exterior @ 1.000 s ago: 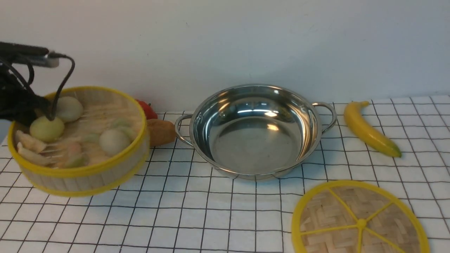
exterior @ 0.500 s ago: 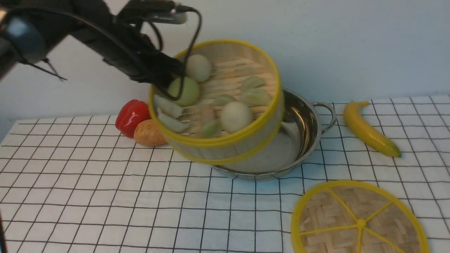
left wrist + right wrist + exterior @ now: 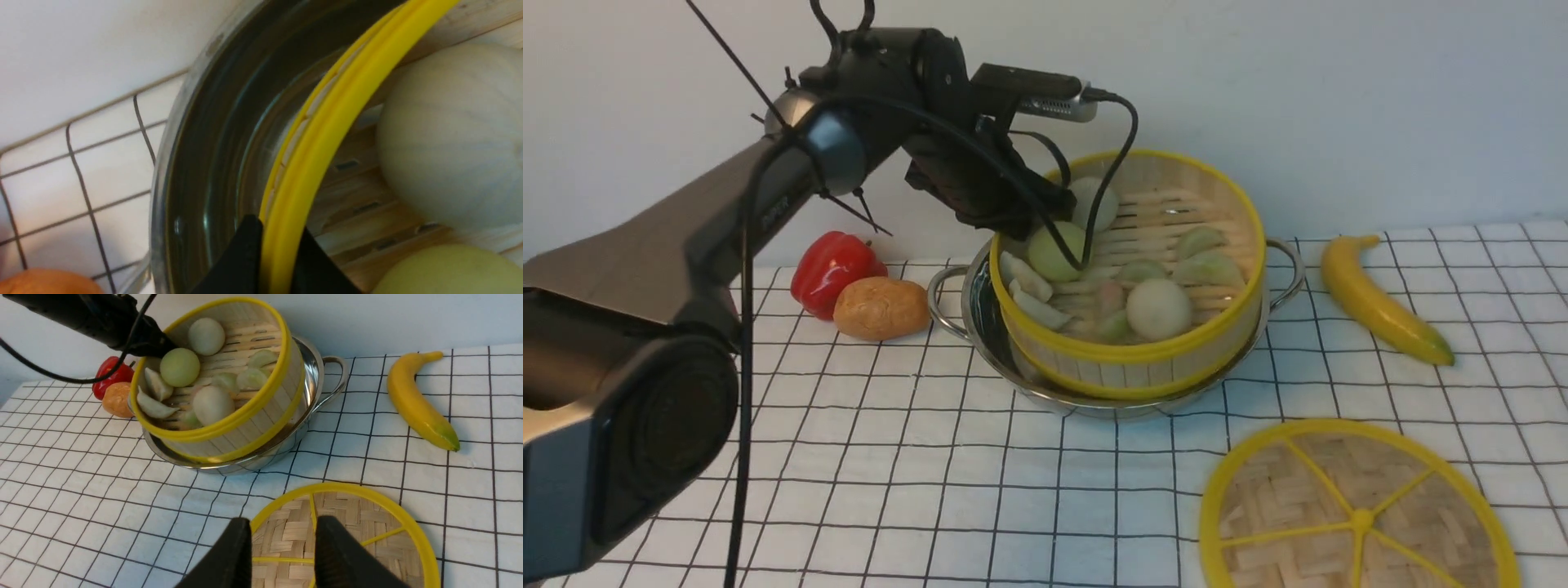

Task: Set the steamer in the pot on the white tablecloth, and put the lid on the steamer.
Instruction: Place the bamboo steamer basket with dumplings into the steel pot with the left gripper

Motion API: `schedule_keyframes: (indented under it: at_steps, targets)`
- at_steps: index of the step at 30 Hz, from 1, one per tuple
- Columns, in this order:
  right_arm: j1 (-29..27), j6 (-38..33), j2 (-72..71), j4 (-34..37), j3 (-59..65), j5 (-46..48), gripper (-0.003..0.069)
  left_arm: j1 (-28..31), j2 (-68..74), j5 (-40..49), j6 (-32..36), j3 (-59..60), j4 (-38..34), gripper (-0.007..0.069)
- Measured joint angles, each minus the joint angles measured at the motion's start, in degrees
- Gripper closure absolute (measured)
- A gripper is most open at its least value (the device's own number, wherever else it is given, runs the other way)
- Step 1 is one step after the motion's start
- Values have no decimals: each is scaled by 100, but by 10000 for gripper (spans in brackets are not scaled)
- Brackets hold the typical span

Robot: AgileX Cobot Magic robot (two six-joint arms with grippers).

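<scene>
Nearest us the lid (image 3: 1360, 510) lies flat on the white tablecloth (image 3: 931, 490), and our right gripper (image 3: 283, 526) hangs above its near edge with the jaws parted and nothing between them. Further in, the steamer (image 3: 1131, 367) sits tilted in the pot (image 3: 974, 322), its lower yellow rim inside the steel wall on the near side. Our left gripper (image 3: 278, 237) pinches the top rim on the far left, one finger inside the basket and one outside. We cannot tell whether the base touches the pot's floor. We judge the step in hand to be seating the steamer. We should level it as we lower and keep it centred so the bottom rim clears the wall all round. We should open the jaws only once it rests flat, or the buns may roll. The outer finger sits in the narrow gap between basket and pot, so we should withdraw straight up. Farther back, a potato (image 3: 880, 308) and red pepper (image 3: 829, 261) lie left of the pot, a banana (image 3: 1380, 302) right.
</scene>
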Motion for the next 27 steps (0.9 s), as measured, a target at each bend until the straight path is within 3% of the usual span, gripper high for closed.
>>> schedule_keyframes:
  at_steps: [13, 24, 27]
  targets:
    - [0, 0, 0, 28, 0, 12, 419, 0, 411, -184, -191, -50, 586, 595]
    - [0, 10, 0, 34, 0, 12, 419, 0, 697, -506, -223, -50, 568, 592]
    - [0, 10, 0, 34, 0, 12, 419, 5, 731, -510, -223, -50, 554, 558]
